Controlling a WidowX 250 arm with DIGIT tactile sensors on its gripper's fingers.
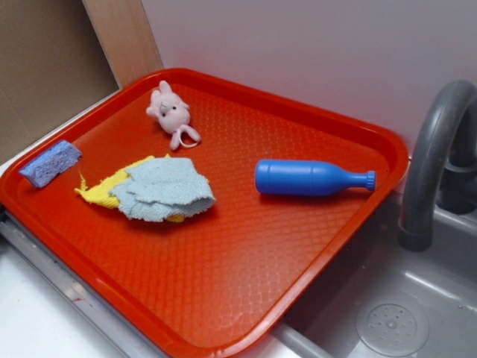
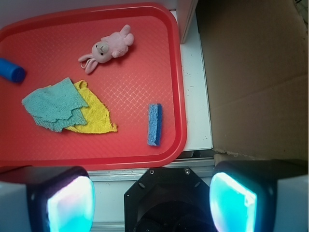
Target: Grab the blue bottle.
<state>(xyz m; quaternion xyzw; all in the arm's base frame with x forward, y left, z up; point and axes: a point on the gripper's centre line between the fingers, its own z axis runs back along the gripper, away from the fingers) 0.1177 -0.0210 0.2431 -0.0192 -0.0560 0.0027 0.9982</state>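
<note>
Red tray [image 1: 223, 298] beside grey sink [image 1: 417, 313]. Blue bottle [image 1: 309, 178] lies sideways, cap toward the faucet. End effector [image 2: 152, 200] spread wide, empty.

No text, label, brand, number or sign can be read in either view. The blue bottle [image 1: 313, 178] has a plain surface with no printing on it. The red tray [image 1: 223, 298] shows only an embossed diamond pattern, not letters. The blue sponge [image 2: 154, 124], the two cloths and the pink toy rabbit [image 2: 108, 47] also carry no writing.
</note>
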